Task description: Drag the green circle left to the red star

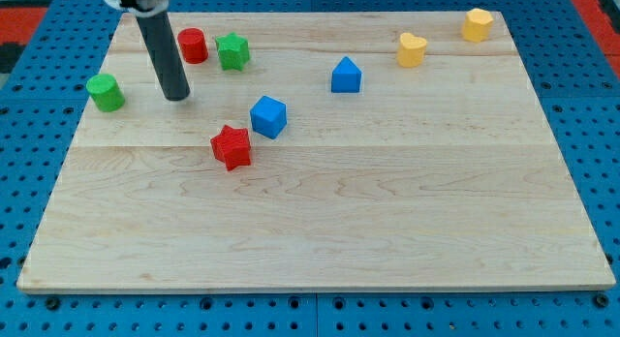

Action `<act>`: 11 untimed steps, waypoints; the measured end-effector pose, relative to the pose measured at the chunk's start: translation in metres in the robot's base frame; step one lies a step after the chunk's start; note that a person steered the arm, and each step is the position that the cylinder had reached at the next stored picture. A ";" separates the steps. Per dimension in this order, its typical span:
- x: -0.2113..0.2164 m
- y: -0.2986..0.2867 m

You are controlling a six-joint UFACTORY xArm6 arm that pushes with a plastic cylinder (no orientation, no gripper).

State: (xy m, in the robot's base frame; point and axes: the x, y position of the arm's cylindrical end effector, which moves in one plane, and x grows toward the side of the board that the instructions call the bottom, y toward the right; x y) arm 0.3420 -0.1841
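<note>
The green circle, a short green cylinder, stands near the board's left edge in the upper part of the view. The red star lies left of the board's middle, well to the right of and below the green circle. My tip rests on the board between them, to the right of the green circle with a gap, and up and to the left of the red star. It touches no block.
A red cylinder and a green star sit near the top, right of the rod. A blue cube lies just up-right of the red star. A blue house-shaped block, a yellow heart and a yellow block lie top right.
</note>
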 end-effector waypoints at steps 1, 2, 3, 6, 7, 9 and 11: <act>-0.035 -0.041; -0.042 -0.084; -0.007 -0.087; 0.038 -0.114; 0.053 -0.070; 0.099 -0.031; 0.080 -0.014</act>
